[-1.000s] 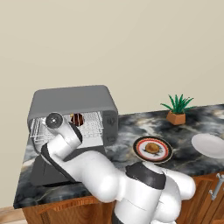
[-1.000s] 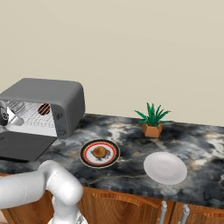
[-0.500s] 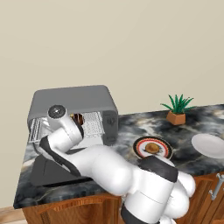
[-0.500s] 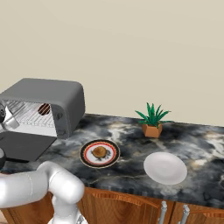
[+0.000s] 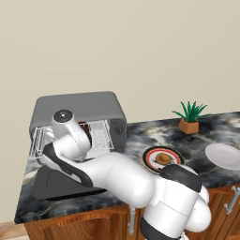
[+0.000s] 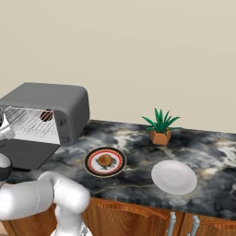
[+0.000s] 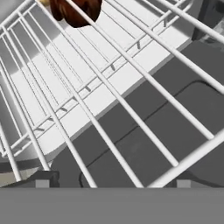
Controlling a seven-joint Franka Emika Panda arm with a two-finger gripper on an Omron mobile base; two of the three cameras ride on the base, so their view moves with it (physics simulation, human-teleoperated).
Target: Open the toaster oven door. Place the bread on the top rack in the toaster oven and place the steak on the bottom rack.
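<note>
Over at the oven (image 5: 79, 112), the door (image 5: 63, 183) is lying flat open on the bench (image 6: 138, 138) and the steak (image 7: 75, 9) is sitting on a rack (image 7: 131, 87), though which one I can't tell. Bread (image 6: 105, 160) is waiting on its plate (image 6: 120, 166) near the oven. With the claw (image 7: 113, 183) spread wide and holding nothing, I'm guessing the arm risks snagging the wires while backing out, dragging the rack and tipping the steak.
</note>
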